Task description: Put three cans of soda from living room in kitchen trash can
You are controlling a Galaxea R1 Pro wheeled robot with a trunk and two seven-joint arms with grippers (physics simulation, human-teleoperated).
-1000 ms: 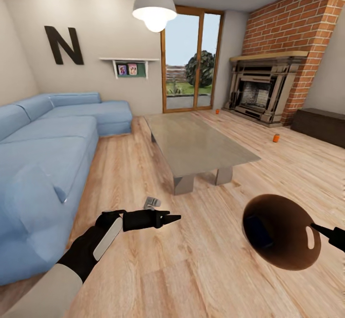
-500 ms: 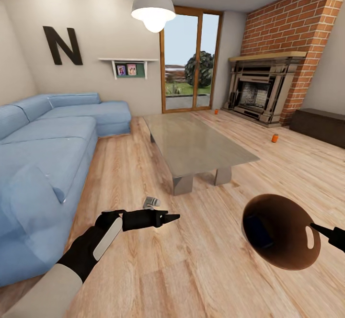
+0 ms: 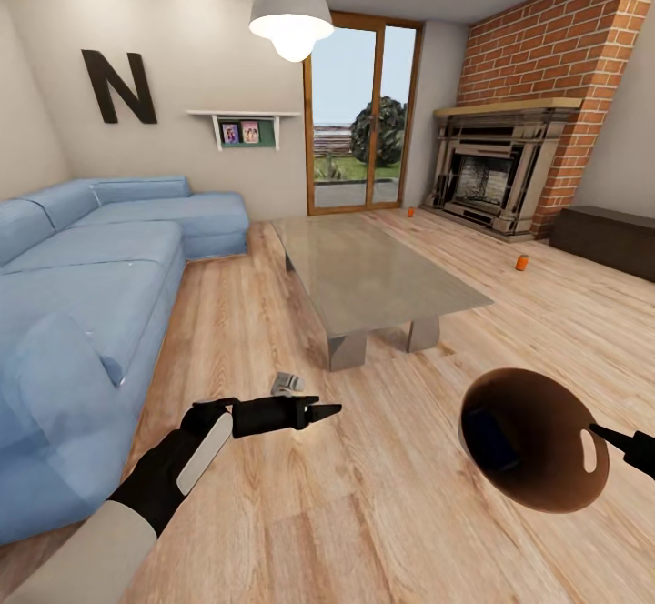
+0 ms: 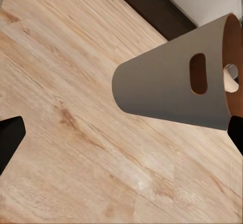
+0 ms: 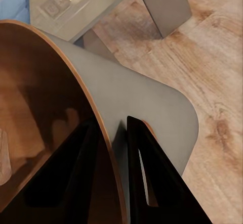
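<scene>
1. the right gripper (image 5: 119,158) is clamped on the rim of the tash can (image 3: 532,440), one finger inside and one outside, carrying it tilted with its mouth toward the head camera; a blue can (image 3: 488,436) lies inside.
2. the left gripper (image 3: 323,413) hangs empty over the floor (image 3: 364,513), fingers spread apart in the wrist view.
3. compared with a second ago the whole view has shifted only slightly and has now settled; the arms hold the same pose, so the base seems to have paused.
4. two orange cans are left: one (image 3: 522,263) on the floor near the fireplace (image 3: 496,172), another (image 3: 411,212) by the glass doors (image 3: 364,113), both beyond the coffee table (image 3: 373,276).
5. likely next: drive toward the nearer orange can.
</scene>
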